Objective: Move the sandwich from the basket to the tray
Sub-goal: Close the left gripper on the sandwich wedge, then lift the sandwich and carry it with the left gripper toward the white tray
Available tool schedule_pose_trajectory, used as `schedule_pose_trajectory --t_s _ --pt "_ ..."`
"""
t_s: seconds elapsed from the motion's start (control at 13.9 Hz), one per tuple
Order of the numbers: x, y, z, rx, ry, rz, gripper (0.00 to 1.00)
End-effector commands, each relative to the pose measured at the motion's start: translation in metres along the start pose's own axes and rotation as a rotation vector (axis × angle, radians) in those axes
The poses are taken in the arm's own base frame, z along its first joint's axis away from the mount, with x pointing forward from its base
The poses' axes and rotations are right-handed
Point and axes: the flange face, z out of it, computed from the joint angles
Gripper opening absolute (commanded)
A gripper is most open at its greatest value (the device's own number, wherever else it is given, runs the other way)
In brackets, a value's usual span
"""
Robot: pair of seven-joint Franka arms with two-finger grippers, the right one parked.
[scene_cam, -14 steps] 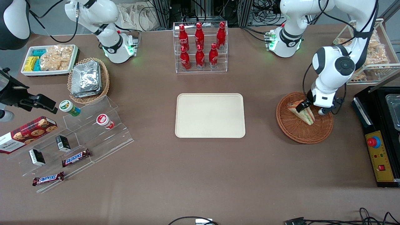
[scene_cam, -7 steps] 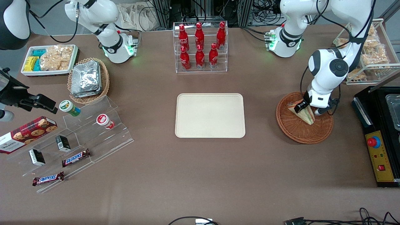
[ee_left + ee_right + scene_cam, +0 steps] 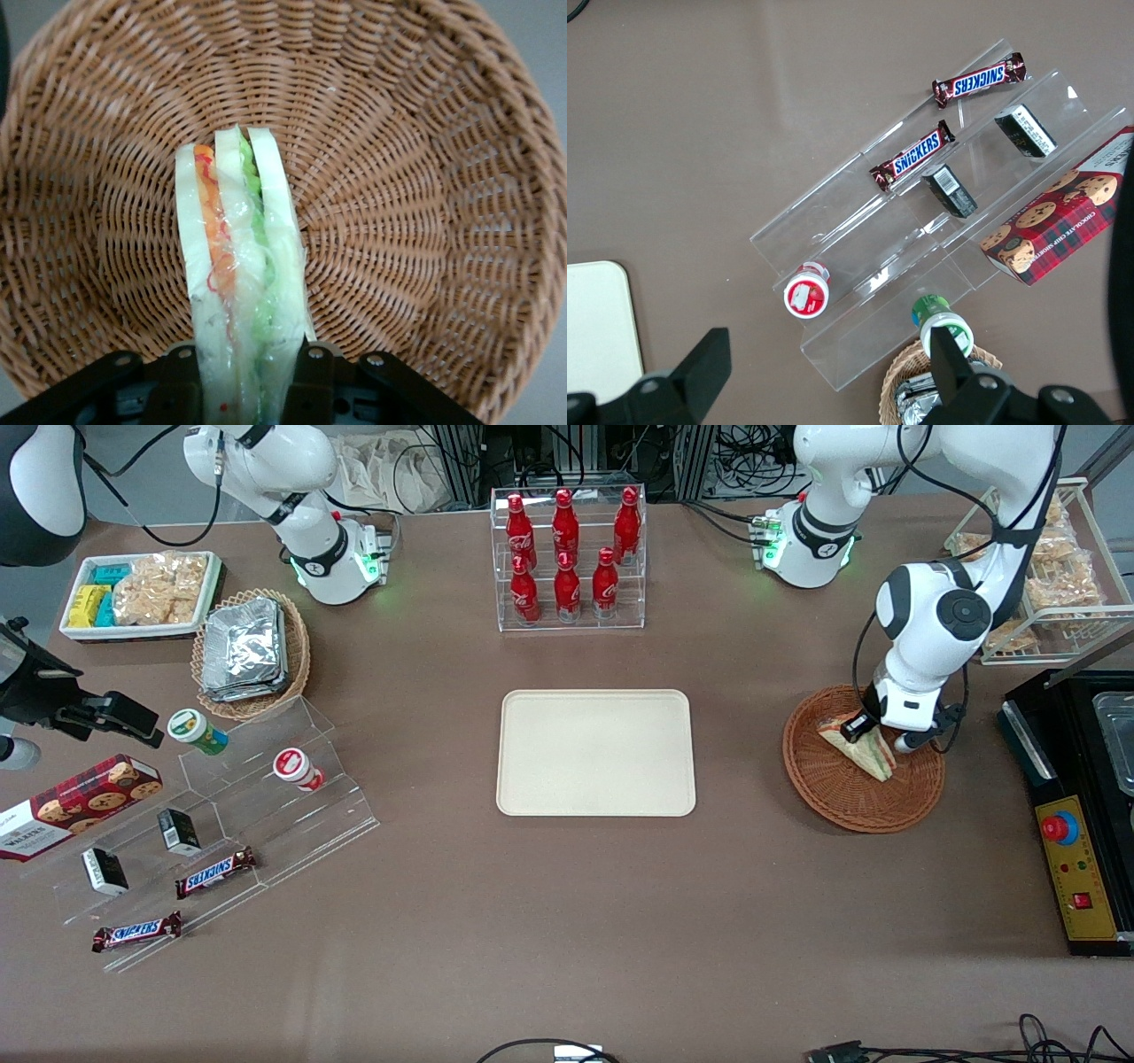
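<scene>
The sandwich (image 3: 861, 746), a wrapped wedge of pale bread with orange and green layers (image 3: 237, 292), sits in the reddish-brown wicker basket (image 3: 833, 793) toward the working arm's end of the table. My left gripper (image 3: 870, 731) is down in the basket, shut on the sandwich, with one black finger (image 3: 174, 390) against each bread face. The wicker basket wall (image 3: 425, 177) fills the wrist view around the wedge. The cream tray (image 3: 595, 752) lies bare at the table's middle, about half a basket's width from the basket.
A clear rack of red bottles (image 3: 567, 558) stands farther from the camera than the tray. A black control box (image 3: 1076, 841) and a wire rack of snack bags (image 3: 1054, 576) flank the basket. Foil packets in a lighter basket (image 3: 250, 651) and an acrylic snack stand (image 3: 221, 815) lie toward the parked arm's end.
The left arm's wrist sank a little over the basket. The gripper stays at the sandwich, which has barely moved.
</scene>
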Motion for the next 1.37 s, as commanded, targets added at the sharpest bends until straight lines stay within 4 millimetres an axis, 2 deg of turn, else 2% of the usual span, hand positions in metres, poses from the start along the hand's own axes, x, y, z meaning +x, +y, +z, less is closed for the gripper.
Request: schedule_pose_trajectory --t_s 0.0,0.22,0.43,0.65,0.93,1.29 --pt "0.005 0.011 -0.044 0.011 0.011 0.055 0.24" --pt "0.021 0.026 -0.089 0.035 -0.009 0.154 0.24" --pt "0.036 0.057 -0.138 0.068 -0.059 0.268 0.24" --pt "0.037 0.093 -0.174 0.049 -0.051 0.354 0.24" --pt "0.004 0.156 -0.189 0.027 -0.023 0.488 0.24" --pt "-0.040 0.208 -0.185 0.025 -0.022 0.623 0.25"
